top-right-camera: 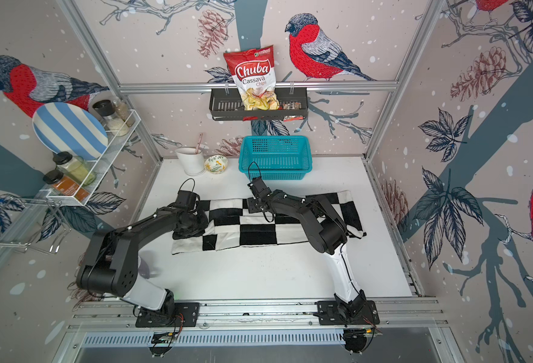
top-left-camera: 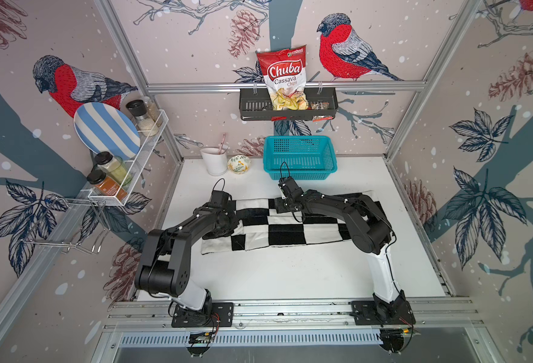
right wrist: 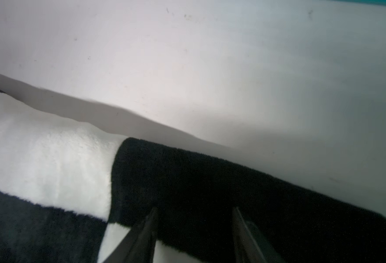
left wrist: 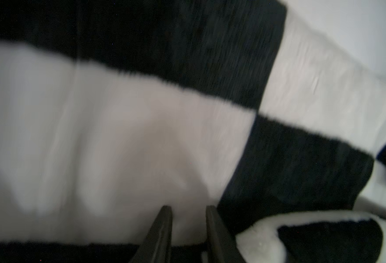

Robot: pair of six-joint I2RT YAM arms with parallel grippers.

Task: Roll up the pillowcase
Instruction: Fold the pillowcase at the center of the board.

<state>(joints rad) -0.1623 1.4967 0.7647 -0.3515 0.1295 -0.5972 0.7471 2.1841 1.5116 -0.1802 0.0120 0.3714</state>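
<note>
Pillowcase (top-left-camera: 290, 234), checkered in black and white, lies as a long band across the middle of the white table (top-left-camera: 290, 276) in both top views. It is nearer to me than the teal basket (top-left-camera: 299, 157) and does not touch it. My left arm (top-left-camera: 196, 223) reaches over its left end and my right arm (top-left-camera: 337, 207) lies over its far edge, so both wrists hide the fabric below them.

In the left wrist view, my left gripper (left wrist: 188, 208) stands with the jaws only a narrow gap apart, and white plush shows between them. Whether they pinch it, I cannot tell. Just beside them, one edge of the cloth curls over itself.

In the right wrist view, my right gripper (right wrist: 194, 209) has its jaws spread well apart above a black square at the cloth's edge, with the bare table beyond.
</note>
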